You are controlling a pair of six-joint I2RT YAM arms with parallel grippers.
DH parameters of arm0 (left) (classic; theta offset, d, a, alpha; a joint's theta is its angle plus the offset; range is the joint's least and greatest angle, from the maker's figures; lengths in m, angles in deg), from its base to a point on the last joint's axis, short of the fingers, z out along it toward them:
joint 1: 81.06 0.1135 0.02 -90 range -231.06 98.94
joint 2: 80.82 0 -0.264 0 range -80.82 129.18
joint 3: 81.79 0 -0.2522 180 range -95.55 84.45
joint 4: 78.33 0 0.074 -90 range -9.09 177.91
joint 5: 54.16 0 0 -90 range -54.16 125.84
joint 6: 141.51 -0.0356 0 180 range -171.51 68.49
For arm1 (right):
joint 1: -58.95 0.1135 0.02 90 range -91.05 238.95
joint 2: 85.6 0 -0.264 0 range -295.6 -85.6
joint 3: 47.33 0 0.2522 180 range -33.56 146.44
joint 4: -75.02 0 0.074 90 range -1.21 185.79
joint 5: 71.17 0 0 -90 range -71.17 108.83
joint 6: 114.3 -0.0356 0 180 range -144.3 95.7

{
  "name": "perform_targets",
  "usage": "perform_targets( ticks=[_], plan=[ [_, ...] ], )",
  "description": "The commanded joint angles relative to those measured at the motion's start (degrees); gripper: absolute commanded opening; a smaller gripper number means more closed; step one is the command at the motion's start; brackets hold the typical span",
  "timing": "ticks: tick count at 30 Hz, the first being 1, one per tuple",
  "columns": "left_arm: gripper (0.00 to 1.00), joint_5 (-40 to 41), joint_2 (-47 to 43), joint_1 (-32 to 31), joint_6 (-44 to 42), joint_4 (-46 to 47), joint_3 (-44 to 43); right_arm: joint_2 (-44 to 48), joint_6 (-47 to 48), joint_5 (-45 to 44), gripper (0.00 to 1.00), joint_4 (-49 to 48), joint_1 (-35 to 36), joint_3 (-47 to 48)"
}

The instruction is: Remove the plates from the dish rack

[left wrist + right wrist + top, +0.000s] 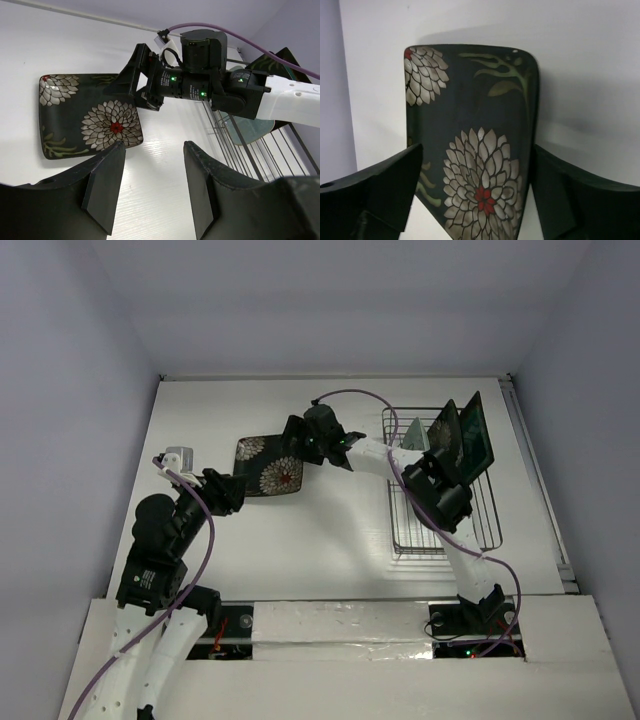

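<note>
Since floral plate flat left of dish rack, guessing release step; right gripper, left gripper both spread, empty. Next: swing right, pinch upright plates.

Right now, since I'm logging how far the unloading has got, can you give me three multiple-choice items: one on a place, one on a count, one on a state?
1. Where is the flowered plate that is out of the dish rack?
A. flat on the table, left of the rack
B. on top of the rack
C. leaning on the back wall

2. How many plates stand in the rack?
A. one
B. three
C. five

3. How is the left gripper?
A. shut on a plate
B. open and empty
C. shut on nothing

Answers:
1. A: the top view shows it lying flat on the white surface.
2. B: a mint-green plate, a second flowered plate and a teal-centred plate stand there.
3. B: its wrist view shows the fingers apart with only table between them.
</note>
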State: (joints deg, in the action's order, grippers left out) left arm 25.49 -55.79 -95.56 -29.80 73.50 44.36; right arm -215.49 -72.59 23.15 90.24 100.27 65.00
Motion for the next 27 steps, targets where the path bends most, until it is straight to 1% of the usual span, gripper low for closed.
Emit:
perform_targets(
  ticks=[1,5,10,12,15,16,17,18,19,20,21,23,24,25,27],
  plan=[
    [0.47,-0.55,-0.25,0.35,0.26,2.2,-0.33,2.27,1.44,2.1,0.91,1.09,0.52,2.16],
    [0.47,-0.55,-0.34,0.35,0.26,2.11,-0.33,2.53,4.77,0.87,0.99,6.35,0.52,4.53],
    [0.47,-0.46,-0.69,0.35,0.17,2.11,-0.33,4.37,10.23,-3.51,1.0,13.03,0.52,8.3],
    [0.47,-0.46,-0.69,0.35,0.17,2.11,-0.33,5.16,12.68,-3.96,1.0,15.58,0.52,9.01],
    [0.47,-0.55,-0.87,0.35,0.17,2.2,-0.33,7.27,15.85,-7.03,1.0,18.74,0.52,9.63],
    [0.47,-0.55,-0.78,0.35,0.08,2.2,-0.33,8.41,16.82,-9.13,0.96,19.28,0.52,9.28],
    [0.47,-0.55,-0.87,0.35,0.08,2.02,-0.42,11.9,18.83,-10.8,0.89,19.64,0.52,7.19],
    [0.47,-0.46,-1.04,0.35,0.08,2.02,-0.42,14.37,19.81,-13.0,0.77,19.55,0.52,5.43],
    [0.47,-0.37,-1.04,0.35,0.08,2.11,-0.42,17.09,20.95,-17.28,0.29,19.64,0.52,3.5],
    [0.47,-0.37,-1.13,0.35,0.08,2.02,-0.42,23.04,21.92,-19.15,0.12,19.9,-0.44,-0.53],
    [0.47,-0.46,-1.22,0.35,0.08,2.02,-0.42,25.97,24.1,-20.82,0.0,20.95,-1.93,-2.48],
    [0.47,-0.64,-1.31,0.35,-0.01,2.28,-0.33,31.68,26.4,-25.57,0.0,22.71,-3.69,-6.09],
    [0.47,-0.64,-1.31,0.35,-0.01,2.29,-0.33,37.02,28.24,-27.41,0.0,24.89,-5.62,-9.32],
    [0.47,-0.64,-1.39,0.35,-0.01,2.29,-0.33,39.6,29.38,-30.39,0.0,25.87,-6.68,-11.01],
    [0.47,-0.64,-1.66,0.35,-0.01,2.29,-0.25,45.47,31.41,-32.17,0.0,30.0,-10.27,-14.69]
  ],
)
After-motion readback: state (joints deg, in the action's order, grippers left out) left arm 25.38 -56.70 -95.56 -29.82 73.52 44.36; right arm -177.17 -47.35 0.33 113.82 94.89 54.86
